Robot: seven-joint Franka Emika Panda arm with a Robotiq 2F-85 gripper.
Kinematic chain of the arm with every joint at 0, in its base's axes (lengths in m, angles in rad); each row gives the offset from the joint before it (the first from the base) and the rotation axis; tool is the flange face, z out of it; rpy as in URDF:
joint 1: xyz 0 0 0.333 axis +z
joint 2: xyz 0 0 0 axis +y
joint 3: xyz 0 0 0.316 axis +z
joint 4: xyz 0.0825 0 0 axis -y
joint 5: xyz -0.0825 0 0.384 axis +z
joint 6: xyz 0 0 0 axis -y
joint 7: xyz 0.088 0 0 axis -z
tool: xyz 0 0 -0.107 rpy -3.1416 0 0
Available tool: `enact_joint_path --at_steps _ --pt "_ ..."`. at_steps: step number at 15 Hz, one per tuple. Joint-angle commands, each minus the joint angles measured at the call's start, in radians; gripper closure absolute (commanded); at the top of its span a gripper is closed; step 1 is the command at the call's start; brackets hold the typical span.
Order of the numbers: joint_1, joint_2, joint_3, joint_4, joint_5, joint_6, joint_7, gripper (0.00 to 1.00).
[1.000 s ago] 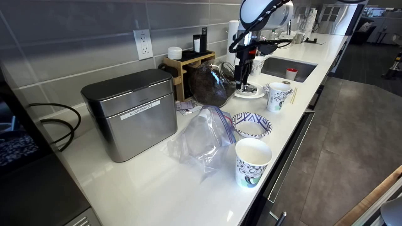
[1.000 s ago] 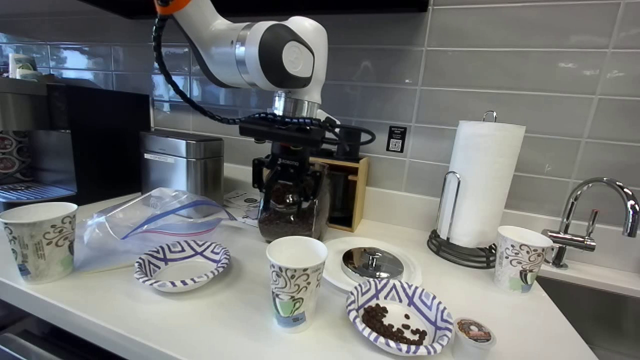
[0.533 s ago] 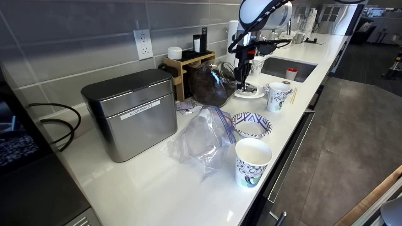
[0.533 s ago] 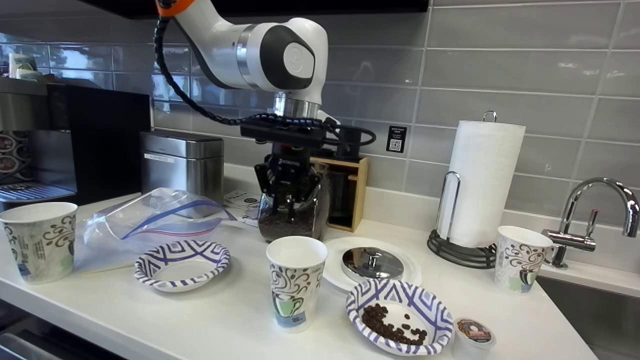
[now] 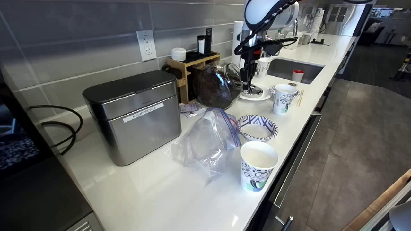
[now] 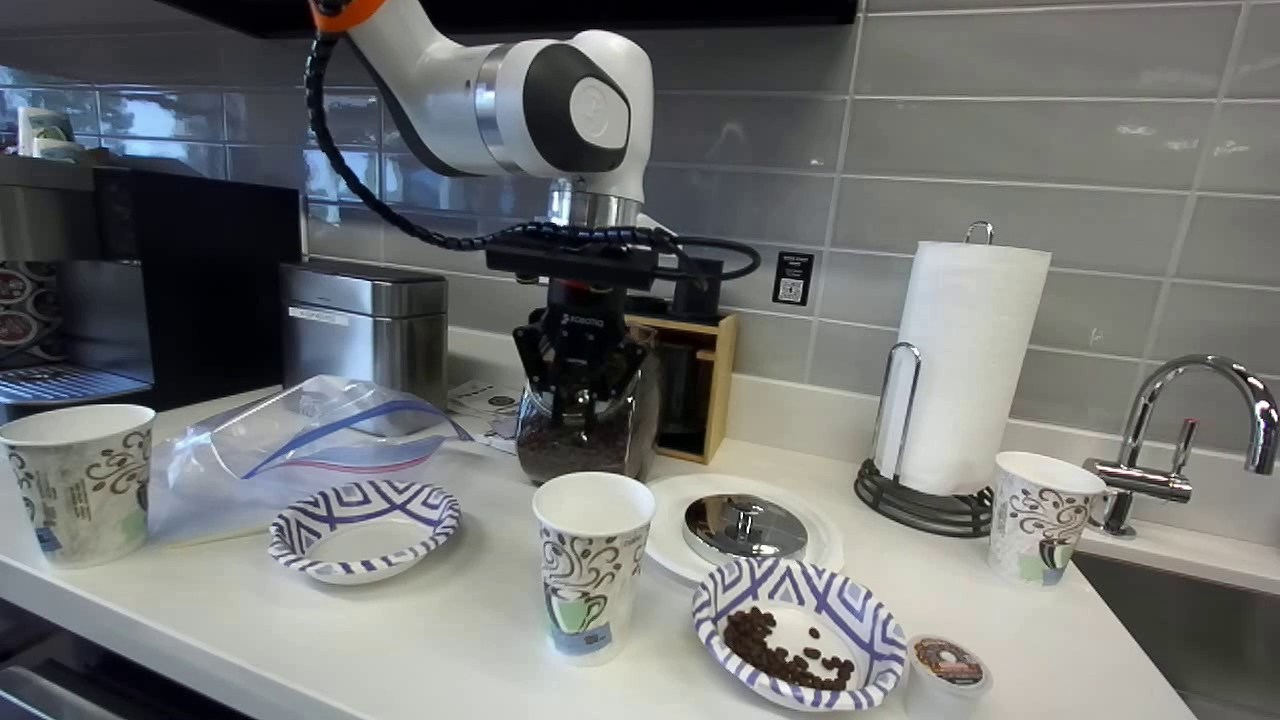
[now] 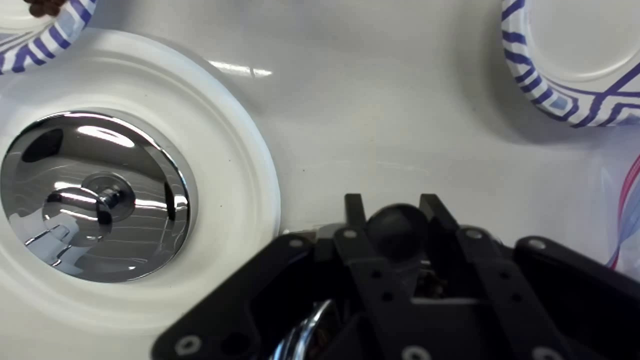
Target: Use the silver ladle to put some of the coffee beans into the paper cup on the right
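In an exterior view, with the tall paper cup (image 6: 592,575) taken as the middle of the dial, the claw (image 7: 392,205) is found at twelve o'clock, pointed down in front of the glass jar (image 6: 640,430). In the wrist view its fingers (image 7: 355,212) are set partway apart, with a dark round thing (image 7: 397,230) between them; whether that is clamped, and whether it is the silver ladle, cannot be told. Some of the coffee beans (image 6: 775,665) are spread in a patterned bowl (image 6: 865,625) between three and four o'clock of the cup, and a far larger heap is held in the jar. A coffee pod (image 6: 945,668) is placed just beside that bowl. Between two and three o'clock, a shiny lid (image 6: 720,528) (its knob is turned up) is set on a white plate (image 6: 825,535). A second bowl (image 6: 360,538) is seen at nine o'clock, and a further cup (image 6: 85,490) well beyond it, beside a plastic bag (image 6: 330,430) slumped toward ten. Another cup (image 6: 1040,520) is stood at three o'clock, by the sink (image 6: 1220,640).
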Motion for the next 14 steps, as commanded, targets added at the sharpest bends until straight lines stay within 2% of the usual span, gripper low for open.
enact_joint_path --at_steps 1,8,14 --pt "-0.002 -0.008 0.007 0.040 -0.063 -0.056 -0.024 0.92" --pt "0.006 0.057 0.036 0.173 -0.107 -0.193 -0.184 0.92" --pt "0.011 0.103 0.053 0.208 -0.130 -0.264 -0.253 0.92"
